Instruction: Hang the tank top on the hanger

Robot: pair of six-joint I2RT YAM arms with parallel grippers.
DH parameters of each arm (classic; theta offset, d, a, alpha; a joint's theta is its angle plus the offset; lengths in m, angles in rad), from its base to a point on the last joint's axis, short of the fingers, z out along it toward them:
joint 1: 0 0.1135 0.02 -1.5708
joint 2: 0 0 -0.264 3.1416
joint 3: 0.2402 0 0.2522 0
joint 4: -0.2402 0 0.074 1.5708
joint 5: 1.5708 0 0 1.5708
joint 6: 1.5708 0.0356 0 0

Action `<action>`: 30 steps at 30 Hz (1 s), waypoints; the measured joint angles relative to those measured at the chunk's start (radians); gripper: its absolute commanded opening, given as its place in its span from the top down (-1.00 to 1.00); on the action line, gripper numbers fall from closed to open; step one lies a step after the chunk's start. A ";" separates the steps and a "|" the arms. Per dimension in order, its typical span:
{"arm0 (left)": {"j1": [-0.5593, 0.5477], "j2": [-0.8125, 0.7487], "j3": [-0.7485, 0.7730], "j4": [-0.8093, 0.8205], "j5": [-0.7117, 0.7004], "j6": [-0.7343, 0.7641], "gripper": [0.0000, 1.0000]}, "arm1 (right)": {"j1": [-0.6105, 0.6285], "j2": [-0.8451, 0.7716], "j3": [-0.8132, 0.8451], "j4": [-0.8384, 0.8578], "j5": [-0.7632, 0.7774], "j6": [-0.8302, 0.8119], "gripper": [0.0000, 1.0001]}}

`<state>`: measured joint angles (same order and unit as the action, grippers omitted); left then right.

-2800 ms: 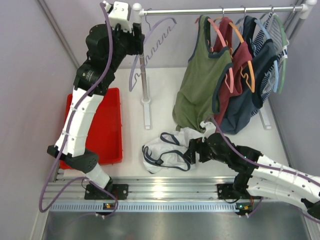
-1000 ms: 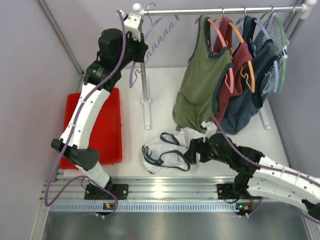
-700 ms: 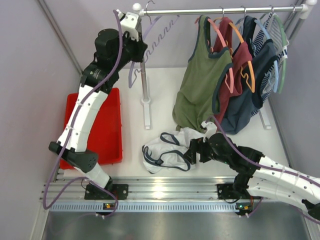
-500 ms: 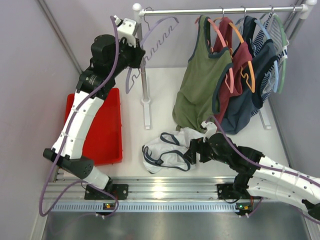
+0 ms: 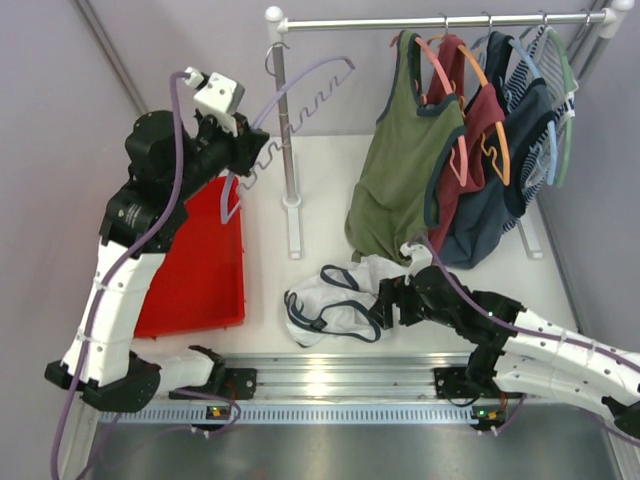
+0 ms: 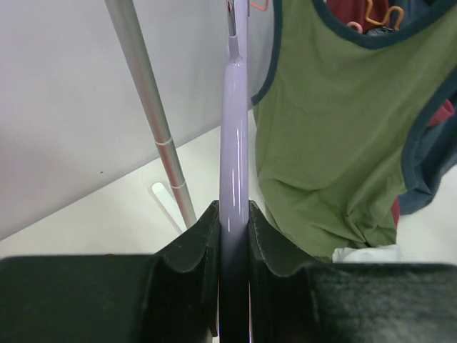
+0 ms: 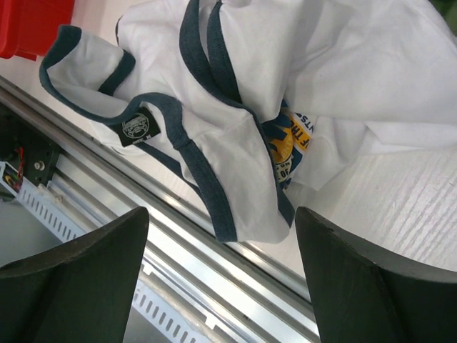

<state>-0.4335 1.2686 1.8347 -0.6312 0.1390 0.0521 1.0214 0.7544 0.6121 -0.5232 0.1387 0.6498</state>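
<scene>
The left gripper (image 6: 233, 218) clamped the lavender hanger (image 6: 234, 143), while the right gripper (image 7: 218, 221) gaped above the tank top (image 7: 343, 71), which likely needed grasping next.

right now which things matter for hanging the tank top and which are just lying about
For the job: tank top, hanger, left gripper, right gripper.
Just about: red tray, olive top, maroon top.

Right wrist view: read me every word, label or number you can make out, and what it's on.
Black neck label of the white tank top: round emblem, lettering too small to read.
Navy-and-yellow print: letters cut by a fold, unreadable.
No other text.
</scene>
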 measured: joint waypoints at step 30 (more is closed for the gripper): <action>-0.015 -0.665 -0.500 -0.502 0.275 -0.115 1.00 | 0.135 0.278 0.066 -0.047 0.059 -0.064 0.09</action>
<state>-0.4484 0.6041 1.3346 -1.1336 0.4145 -0.0628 1.1568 1.0321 0.6777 -0.5705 0.1974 0.5861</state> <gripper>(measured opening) 0.207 0.494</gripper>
